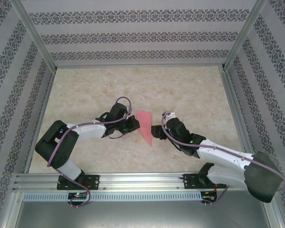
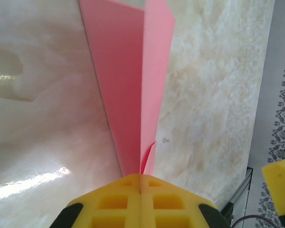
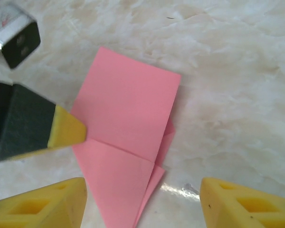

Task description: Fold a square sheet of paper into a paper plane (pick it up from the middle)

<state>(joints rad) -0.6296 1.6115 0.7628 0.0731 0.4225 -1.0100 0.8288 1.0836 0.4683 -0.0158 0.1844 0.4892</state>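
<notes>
The left end effector has its yellow pads pressed together, clamped on the middle of one edge of the pink sheet of paper. In the left wrist view the sheet rises from the bottom centre to the top edge, with a crease running up its middle. In the top view this end effector sits just left of centre, at the sheet's left edge. The right end effector has its two yellow fingers wide apart in the lower corners of the right wrist view, clear of the paper. The sheet shows there as a folded shape, square-ended above and pointed below. In the top view it lies mid-frame on the pale marbled counter, between the two end effectors, with the right one just beside it.
</notes>
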